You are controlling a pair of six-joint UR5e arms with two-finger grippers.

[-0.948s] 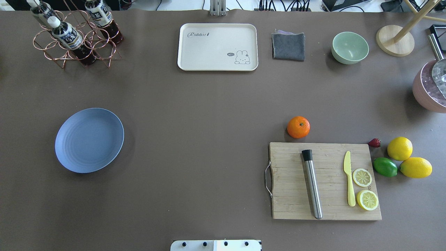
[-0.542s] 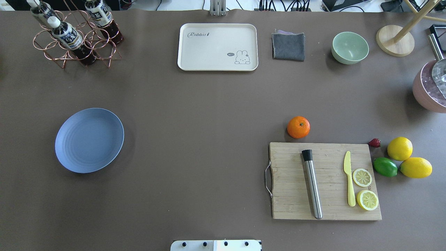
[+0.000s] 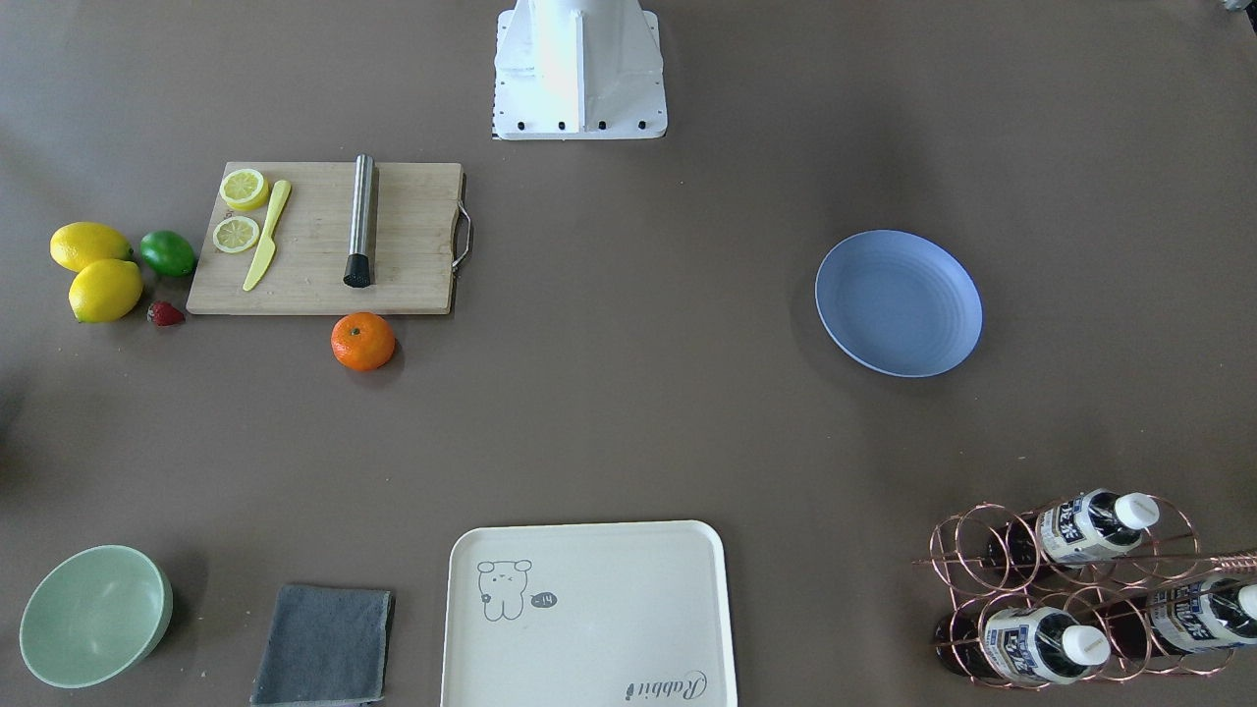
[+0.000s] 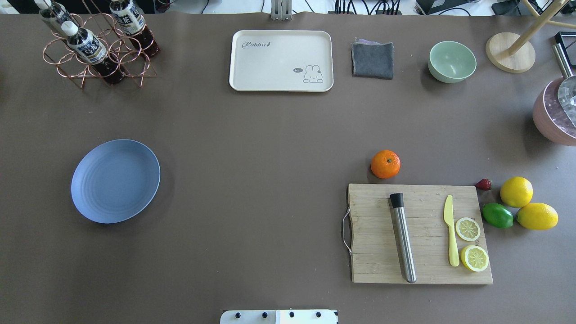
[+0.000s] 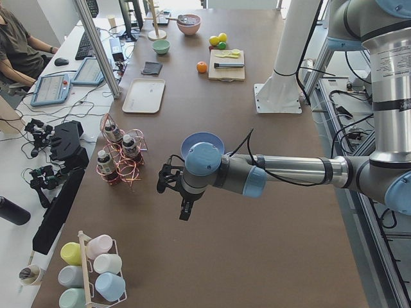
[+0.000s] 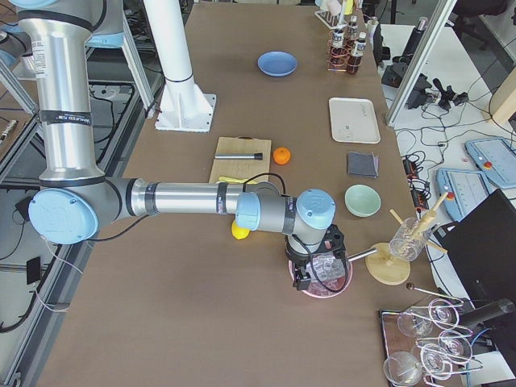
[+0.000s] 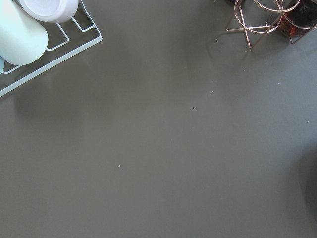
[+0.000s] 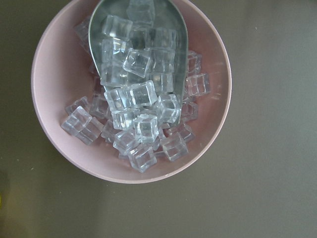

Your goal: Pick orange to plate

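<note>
The orange (image 4: 385,164) lies on the brown table just beyond the cutting board's far edge, also seen as the orange (image 3: 363,341). Far to its left sits the light blue plate (image 4: 115,181), bare, shown too as the plate (image 3: 899,302). No gripper enters the overhead or front views. In the left side view my left gripper (image 5: 183,208) hangs over bare table past the plate (image 5: 196,138), and it is open. In the right side view my right gripper (image 6: 306,278) hovers over a pink bowl of ice, far from the orange (image 6: 281,156); it is open too.
A wooden cutting board (image 4: 382,252) carries a steel muddler, a yellow knife and lemon slices. Lemons (image 4: 516,191), a lime (image 4: 497,215) and a strawberry lie to its right. A cream tray (image 4: 281,60), grey cloth, green bowl (image 4: 452,61) and bottle rack (image 4: 96,49) line the far edge.
</note>
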